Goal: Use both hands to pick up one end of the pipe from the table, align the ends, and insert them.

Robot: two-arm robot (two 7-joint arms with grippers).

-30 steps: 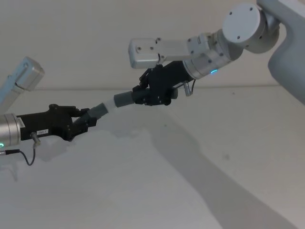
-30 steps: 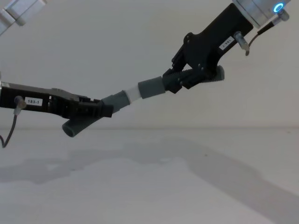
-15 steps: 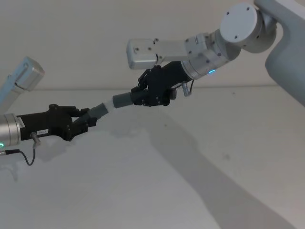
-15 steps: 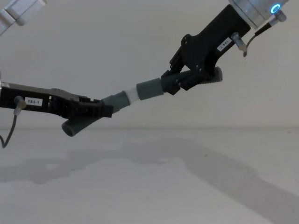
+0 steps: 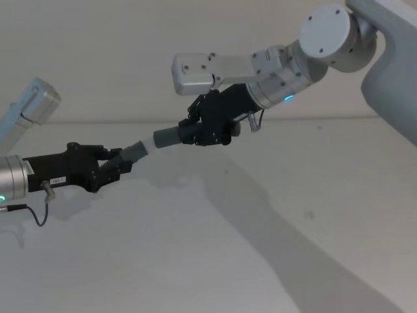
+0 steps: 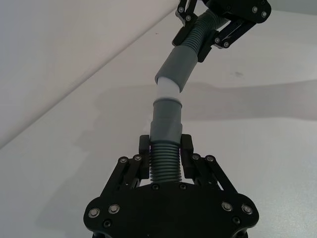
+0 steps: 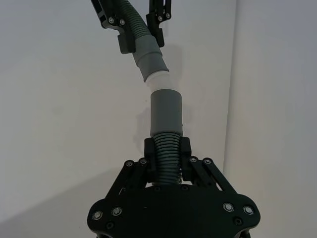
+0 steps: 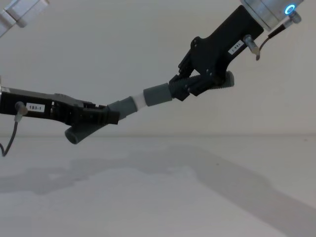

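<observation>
Both pieces of the pipe are held in the air above the white table (image 5: pixel 195 254). My left gripper (image 5: pixel 117 163) is shut on the ribbed part of the grey piece (image 5: pixel 135 151) with the white tip (image 5: pixel 149 145). My right gripper (image 5: pixel 192 130), higher and to the right, is shut on the ribbed part of the piece with the wide grey sleeve (image 5: pixel 168 137). The two ends meet: the white tip (image 6: pixel 167 90) sits at the sleeve mouth (image 6: pixel 181 69), with a short white band still showing. The pieces stand at a slight angle to each other, seen also in the white tip (image 7: pixel 159 80) against the sleeve (image 7: pixel 166 111).
The pale wall rises behind the table's far edge (image 5: pixel 326 119). A thin black cable (image 5: pixel 39 212) hangs from my left wrist near the table. My right arm's grey links (image 5: pixel 332 39) cross the upper right. Shadows lie on the table below the arms.
My right gripper has moved slightly left with the sleeve piece, and the white band showing between the pieces is a little shorter. The left gripper has stayed in place.
</observation>
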